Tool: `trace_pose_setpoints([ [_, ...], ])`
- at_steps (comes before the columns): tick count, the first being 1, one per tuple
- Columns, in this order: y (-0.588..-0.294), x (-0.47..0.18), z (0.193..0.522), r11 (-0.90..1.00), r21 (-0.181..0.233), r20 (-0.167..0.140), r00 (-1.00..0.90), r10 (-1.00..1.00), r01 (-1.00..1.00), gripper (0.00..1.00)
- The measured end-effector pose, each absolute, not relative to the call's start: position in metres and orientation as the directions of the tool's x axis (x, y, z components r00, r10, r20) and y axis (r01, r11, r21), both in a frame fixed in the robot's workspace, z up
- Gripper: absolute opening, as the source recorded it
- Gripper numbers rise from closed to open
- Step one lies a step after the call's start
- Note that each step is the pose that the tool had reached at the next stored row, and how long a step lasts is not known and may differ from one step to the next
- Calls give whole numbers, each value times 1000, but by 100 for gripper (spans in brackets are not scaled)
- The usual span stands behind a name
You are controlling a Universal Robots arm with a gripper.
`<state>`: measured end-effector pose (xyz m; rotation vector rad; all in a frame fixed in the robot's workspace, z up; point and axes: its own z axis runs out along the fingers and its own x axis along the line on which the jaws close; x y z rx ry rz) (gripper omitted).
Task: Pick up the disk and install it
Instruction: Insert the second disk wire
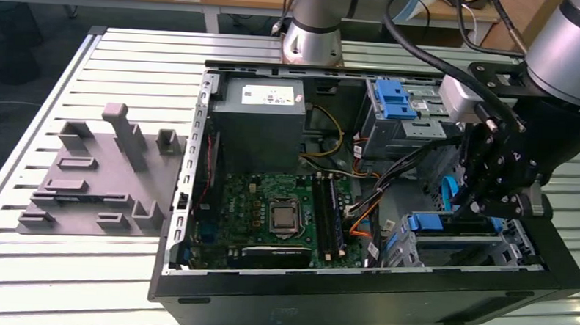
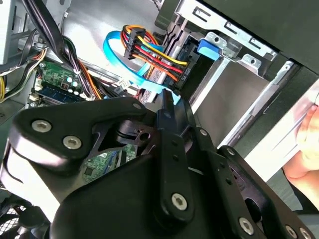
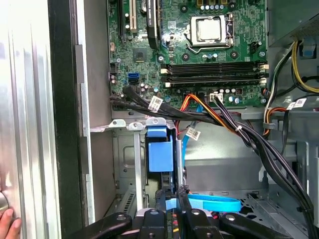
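The disk (image 1: 454, 227) sits in the lower drive cage at the front corner of the open computer case, on the exterior view's right, with its blue carrier rail facing up. In the first wrist view its blue end tab (image 3: 160, 149) shows between the cage's metal walls. My gripper (image 1: 479, 210) hangs directly over the disk, down inside the case. In the first wrist view the gripper (image 3: 172, 204) is just short of the blue tab, with a blue data cable (image 3: 212, 203) lying across beside it. The second wrist view has the gripper (image 2: 167, 105) close to a plug of coloured wires (image 2: 149, 52).
The motherboard (image 1: 278, 213) covers the left part of the case floor, with the grey power-supply box (image 1: 262, 121) behind it. An upper drive cage with a blue latch (image 1: 395, 101) stands at the back. Black cable bundles (image 3: 249, 134) cross near the bay. A person's hand (image 3: 7, 223) rests by the case. A grey fixture (image 1: 104, 176) lies on the table.
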<state>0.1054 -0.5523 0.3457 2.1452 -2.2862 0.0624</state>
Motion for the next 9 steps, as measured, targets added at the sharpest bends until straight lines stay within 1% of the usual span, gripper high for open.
trace_pose_setpoints([
  [3, -552, 105, 348, 63, -25, 31, -64, -997, -998, 24],
  [4, -552, 105, 348, 63, -25, 31, -64, -997, -998, 22],
  [6, -552, 105, 348, 63, -25, 31, -64, -997, -998, 11],
  [9, -552, 105, 348, 63, -25, 32, -64, -997, -998, 11],
])
